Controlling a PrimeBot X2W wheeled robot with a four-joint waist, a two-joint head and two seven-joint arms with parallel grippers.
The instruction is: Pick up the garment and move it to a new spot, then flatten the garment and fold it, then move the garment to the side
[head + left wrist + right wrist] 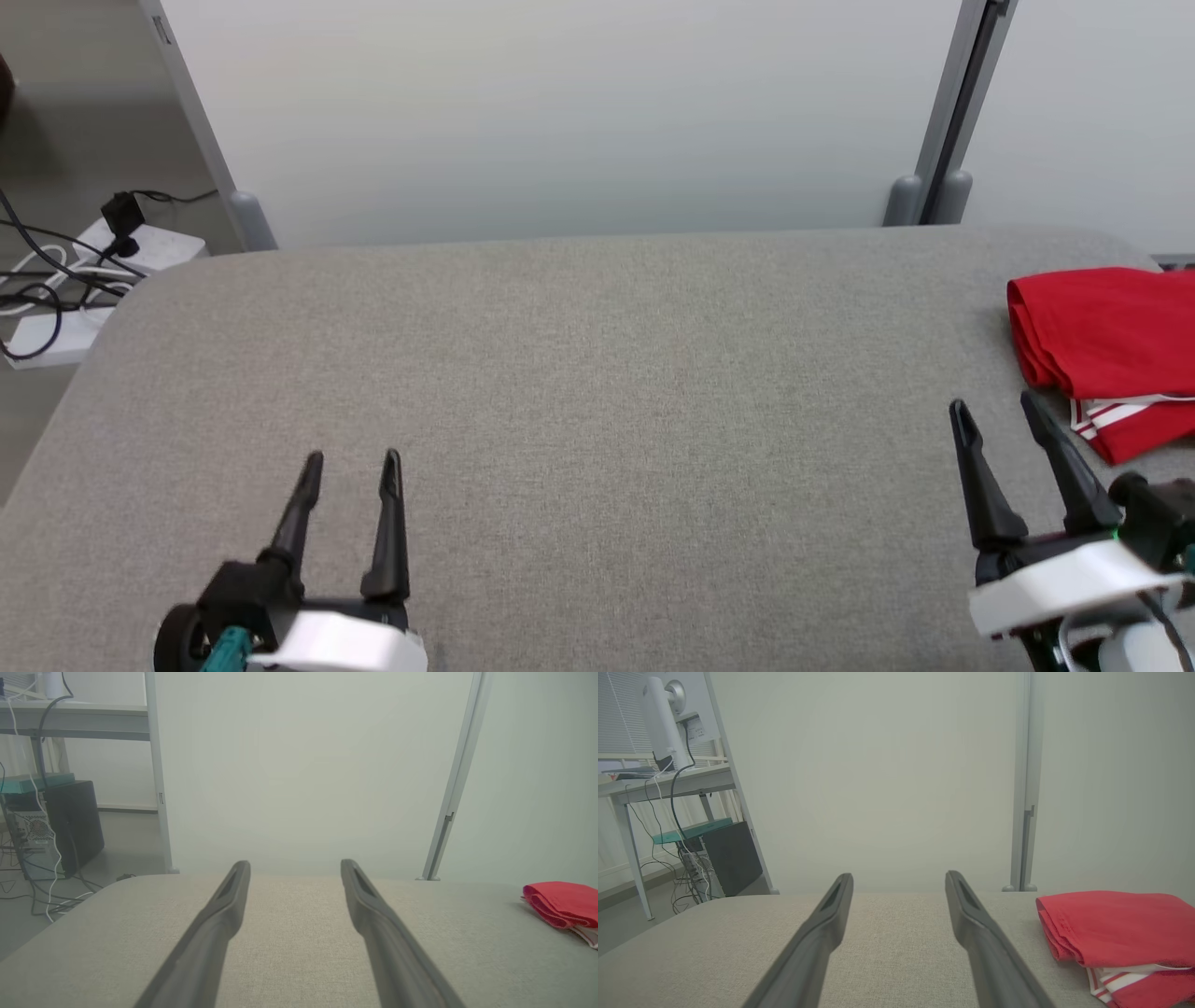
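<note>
Fingers apart and empty, left gripper [353, 456] and right gripper [991, 403] hover over open grey fabric tabletop [597, 373]; folded red white-trimmed garment [1111, 341] lies just right of the latter.

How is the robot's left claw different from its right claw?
The right claw is close beside the folded red garment, while the left claw is far from it, over bare grey table. In the head view, the left claw's fingers lean to the right, and the right claw's fingers lean to the left. Both claws are open and empty, and each has two long dark fingers.
</note>
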